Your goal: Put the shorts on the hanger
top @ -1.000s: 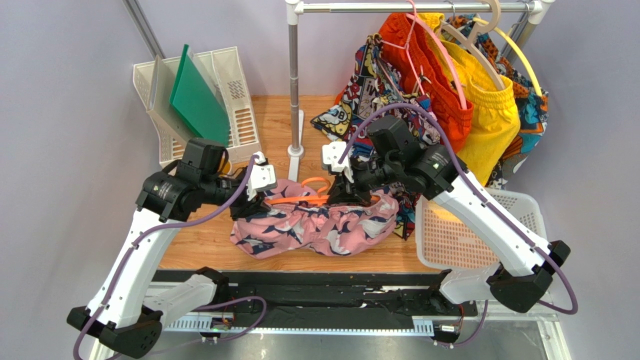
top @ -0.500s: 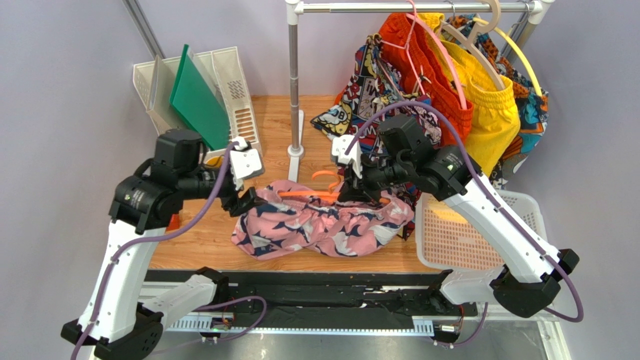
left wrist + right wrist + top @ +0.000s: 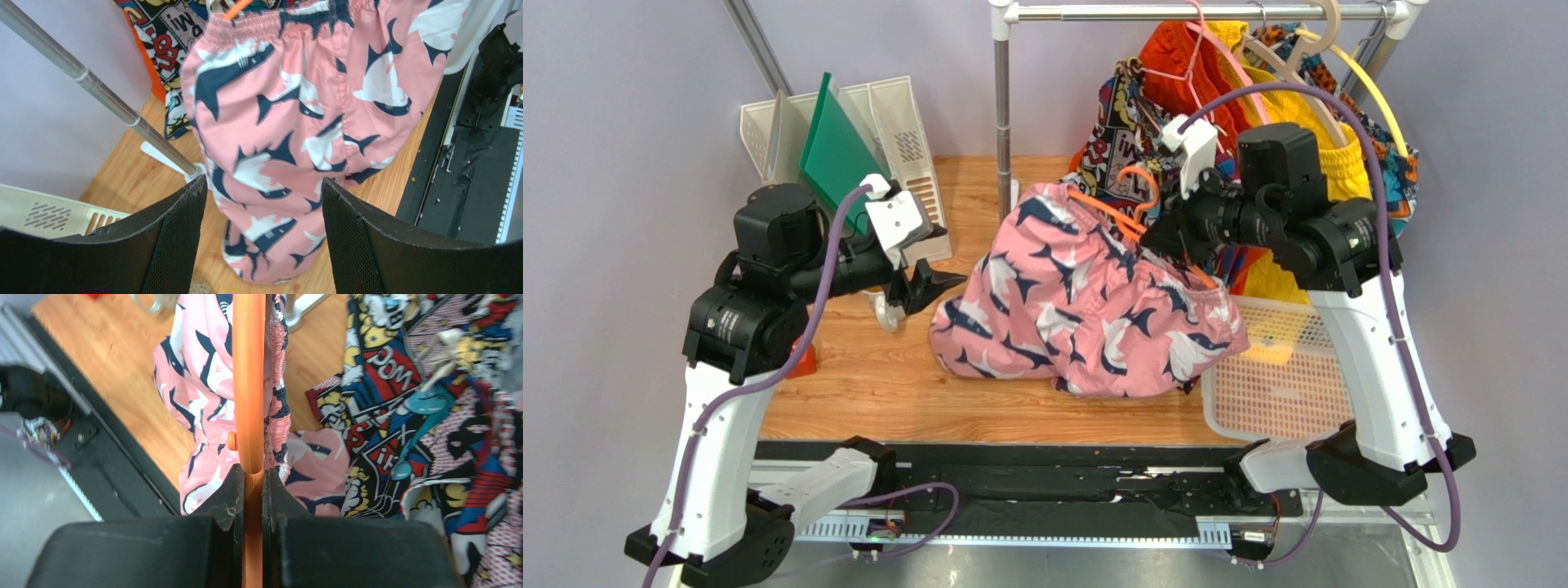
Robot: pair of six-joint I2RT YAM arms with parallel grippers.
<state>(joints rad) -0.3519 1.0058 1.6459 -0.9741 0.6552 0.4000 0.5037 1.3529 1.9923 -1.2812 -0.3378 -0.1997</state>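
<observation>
You have the wooden table [image 3: 854, 380] under everything, and the clothes rail [image 3: 1001, 135] stands at its 12 o'clock edge. The rail carries comic-print shorts [image 3: 1122, 116] and other garments toward 1 o'clock.

The shorts [image 3: 1075, 306] hang over the middle of the table. Their elastic waistband is up at 12 o'clock on the hanger and their legs drop toward 6 o'clock. You cannot tell from these views whether the lower hem touches the wood.

The white basket [image 3: 1284, 392] sits at 4 o'clock of the shorts, and one pink leg overlaps its near rim. The file tray [image 3: 906, 147], with a green board [image 3: 840, 153] in it, stands at 10 o'clock.

The hanger [image 3: 1109, 206] runs through the waistband. Its hook is up at 1 o'clock, in front of the comic print.

Your right gripper [image 3: 250, 474] is at 2 o'clock of the shorts. Its fingers [image 3: 227, 496] are pressed onto the orange bar of the hanger, pinching it just past the waistband.

Your left gripper [image 3: 922, 282] is at 9 o'clock of the shorts and apart from them. Its fingers [image 3: 178, 233] are spread wide with nothing between them.
</observation>
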